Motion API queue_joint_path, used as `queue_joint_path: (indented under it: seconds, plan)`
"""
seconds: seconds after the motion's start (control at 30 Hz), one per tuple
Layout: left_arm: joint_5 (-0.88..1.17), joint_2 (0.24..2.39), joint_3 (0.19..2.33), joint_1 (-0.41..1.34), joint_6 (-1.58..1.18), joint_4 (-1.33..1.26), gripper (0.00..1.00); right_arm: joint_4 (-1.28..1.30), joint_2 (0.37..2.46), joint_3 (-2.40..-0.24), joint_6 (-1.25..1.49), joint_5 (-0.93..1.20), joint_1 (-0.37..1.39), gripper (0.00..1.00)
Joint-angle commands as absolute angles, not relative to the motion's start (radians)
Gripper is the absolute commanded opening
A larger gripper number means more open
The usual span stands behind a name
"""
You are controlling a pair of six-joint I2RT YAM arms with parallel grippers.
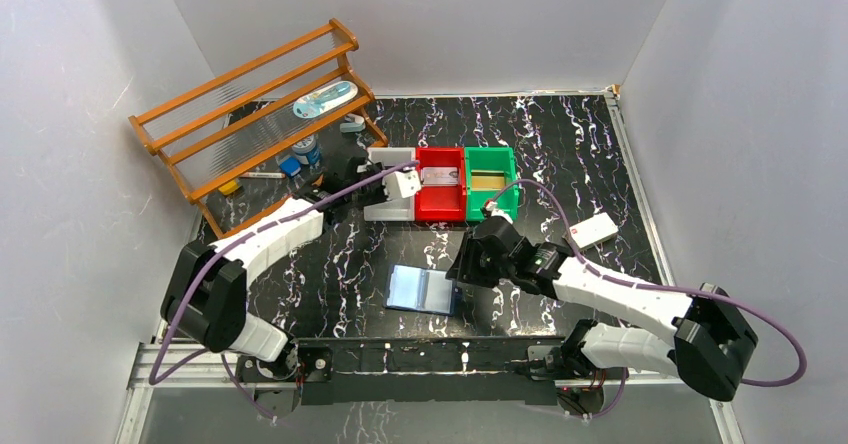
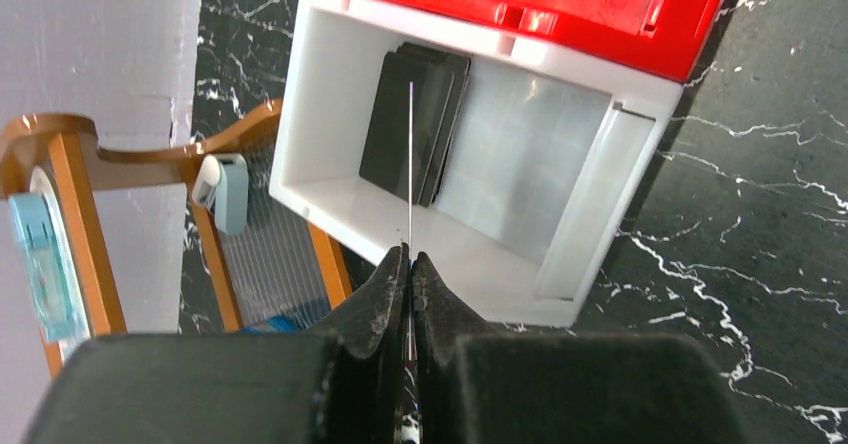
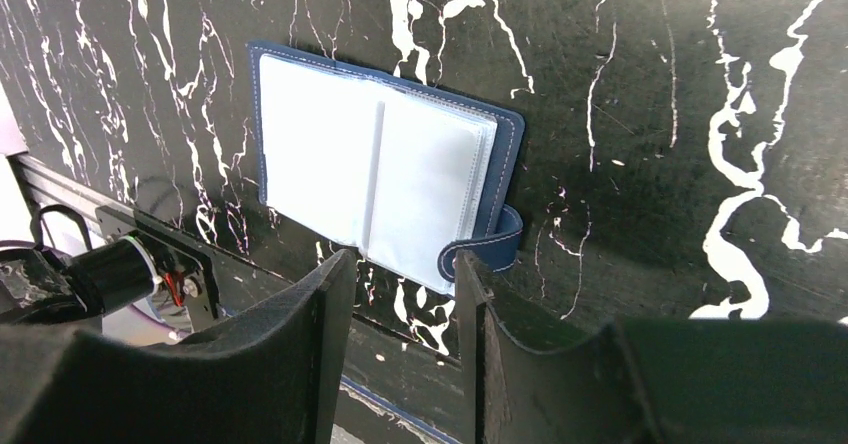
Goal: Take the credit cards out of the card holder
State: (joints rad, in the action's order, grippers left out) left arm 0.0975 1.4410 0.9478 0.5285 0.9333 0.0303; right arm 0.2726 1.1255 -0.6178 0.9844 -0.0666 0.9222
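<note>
Card holder (image 1: 424, 289) lies open on the counter (image 1: 600, 144), at six o'clock of the red bin (image 1: 440, 205), my right pincer (image 3: 405, 264) released just above its strap edge. Left pincer (image 2: 410, 264) is clenched on one thin card (image 2: 411, 164), edge-on above the white bin (image 2: 470, 254) where black credit cards (image 2: 385, 129) already lie. I'd dip lower, tilt it flat over that stack, then let go gently so it doesn't bounce out.

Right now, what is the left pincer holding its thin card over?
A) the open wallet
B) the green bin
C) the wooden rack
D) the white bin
D: in the left wrist view the left pincer, shut on a card seen edge-on, sits above the white bin with black cards inside.
</note>
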Motion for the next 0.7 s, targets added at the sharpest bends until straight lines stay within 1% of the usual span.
queue_joint_path:
  seconds: [0.0,0.27,0.57,0.67]
  plan:
    - [0.198,1.469,1.010,0.523,0.994,-0.015,0.00,0.292,1.068,-0.626,0.982,-0.118,0.916,0.50]
    - [0.165,1.565,1.068,0.515,1.027,-0.005,0.00,0.278,1.073,-0.613,0.993,-0.094,0.914,0.50]
    - [0.035,1.696,1.126,0.498,1.080,-0.026,0.00,0.287,1.083,-0.628,0.983,-0.095,0.913,0.50]
    - [0.042,1.718,1.131,0.483,1.086,-0.051,0.00,0.298,1.078,-0.631,0.982,-0.096,0.912,0.50]
